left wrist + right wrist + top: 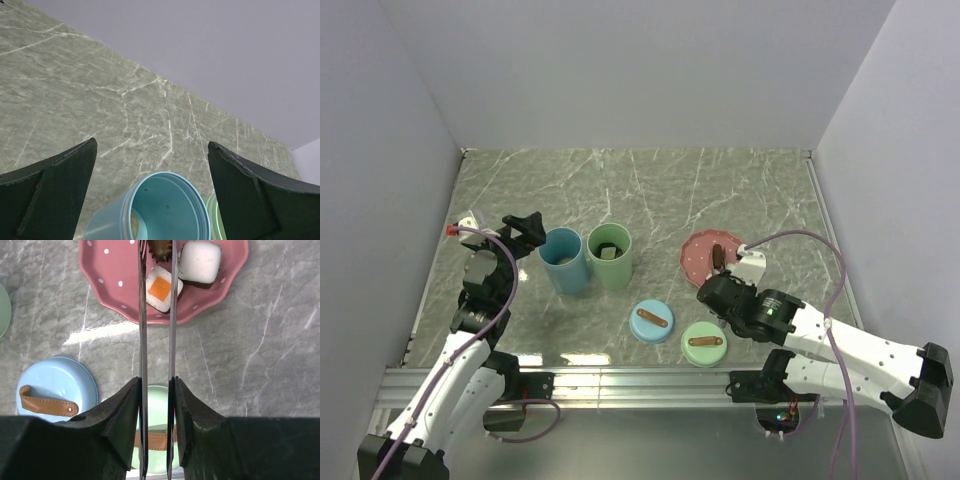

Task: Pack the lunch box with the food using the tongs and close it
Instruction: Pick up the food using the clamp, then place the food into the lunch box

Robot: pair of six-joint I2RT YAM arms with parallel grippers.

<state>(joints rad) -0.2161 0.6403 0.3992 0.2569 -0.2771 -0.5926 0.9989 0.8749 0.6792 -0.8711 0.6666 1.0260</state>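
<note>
My right gripper is shut on the tongs, both thin metal arms squeezed between its fingers. The tong tips reach over the pink dotted plate and flank a brown crumbly piece of food at the frame's top edge. An orange-topped square and a white square lie beside it. The lunch box is two open round tubs, blue and green; a dark piece sits in the green one. My left gripper is open, pointing sideways, just left of the blue tub.
Two lids with brown leather handles lie near the front edge, a blue lid and a green lid, the green one right under my right gripper. White walls close in the marbled table on three sides.
</note>
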